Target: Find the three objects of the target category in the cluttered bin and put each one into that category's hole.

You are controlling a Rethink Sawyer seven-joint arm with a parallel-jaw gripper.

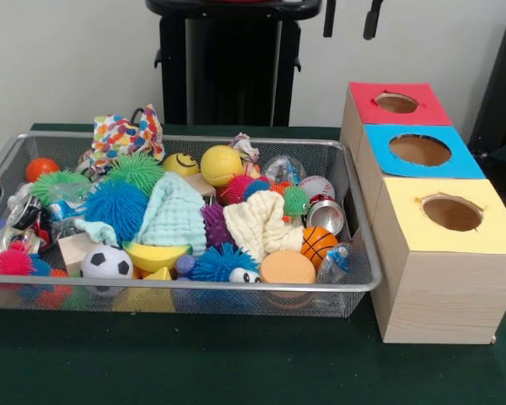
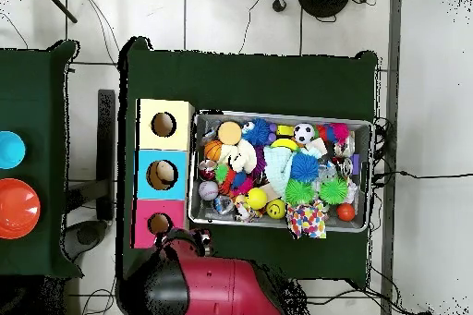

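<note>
The wire mesh bin (image 1: pixel 194 288) stands on the green table, full of toys; it also shows in the overhead view (image 2: pixel 373 173). A multicoloured dotted wad (image 1: pixel 125 135) leans on the bin's far rim, also seen from overhead (image 2: pixel 307 221). A whitish-grey wad (image 1: pixel 244 147) lies at the far rim near the yellow ball. I cannot pick out a third wad. The yellow-topped box's hole (image 1: pixel 452 213) is right of the bin, also seen from overhead (image 2: pixel 163 125). My gripper (image 1: pixel 351 18) hangs at the top edge, well above the boxes, open and empty.
A mint waffle towel (image 1: pixel 173 215) and a cream waffle towel (image 1: pixel 253 224) lie mid-bin among spiky balls, a soccer ball (image 1: pixel 106 262) and a can (image 1: pixel 325 216). The blue-topped box's hole (image 1: pixel 419 150) and the red-topped box's hole (image 1: pixel 396 103) sit behind the yellow one. The robot pedestal (image 1: pixel 228 63) stands behind the bin.
</note>
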